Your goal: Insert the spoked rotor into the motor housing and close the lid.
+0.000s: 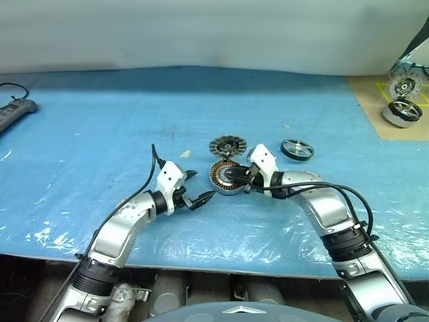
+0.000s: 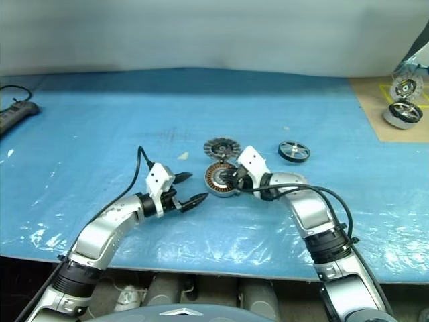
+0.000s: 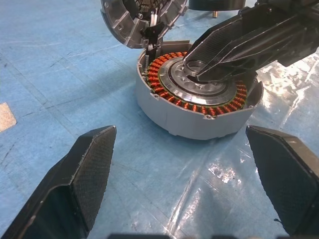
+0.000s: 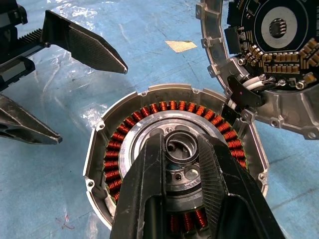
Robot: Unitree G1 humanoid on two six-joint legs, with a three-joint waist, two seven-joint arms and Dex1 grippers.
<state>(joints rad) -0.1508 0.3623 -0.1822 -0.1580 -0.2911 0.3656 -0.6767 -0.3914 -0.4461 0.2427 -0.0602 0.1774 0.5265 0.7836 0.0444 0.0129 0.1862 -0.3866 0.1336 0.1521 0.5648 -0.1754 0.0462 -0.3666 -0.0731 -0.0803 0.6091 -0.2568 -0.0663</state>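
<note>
The motor housing (image 1: pixel 224 176), a grey puck with copper windings around a silver hub, lies mid-table. My right gripper (image 4: pixel 180 149) reaches over it from the right, its fingers shut on the small raised hub ring. The lid (image 1: pixel 228 145), a round ribbed disc, lies just beyond the housing, joined to it by short wires (image 4: pixel 249 87). Off to the right rests the spoked rotor (image 1: pixel 297 149), a dark little wheel lying flat. My left gripper (image 1: pixel 203 185) is open just left of the housing, level with it and apart from it, nothing between its fingers (image 3: pixel 84 169).
The table is covered with a blue plastic sheet (image 1: pixel 100 134). A black-rimmed motor (image 1: pixel 402 111) stands on brown cardboard at the far right. A black power strip (image 1: pixel 13 111) lies at the far left edge. A small pale scrap (image 1: pixel 186 154) lies left of the lid.
</note>
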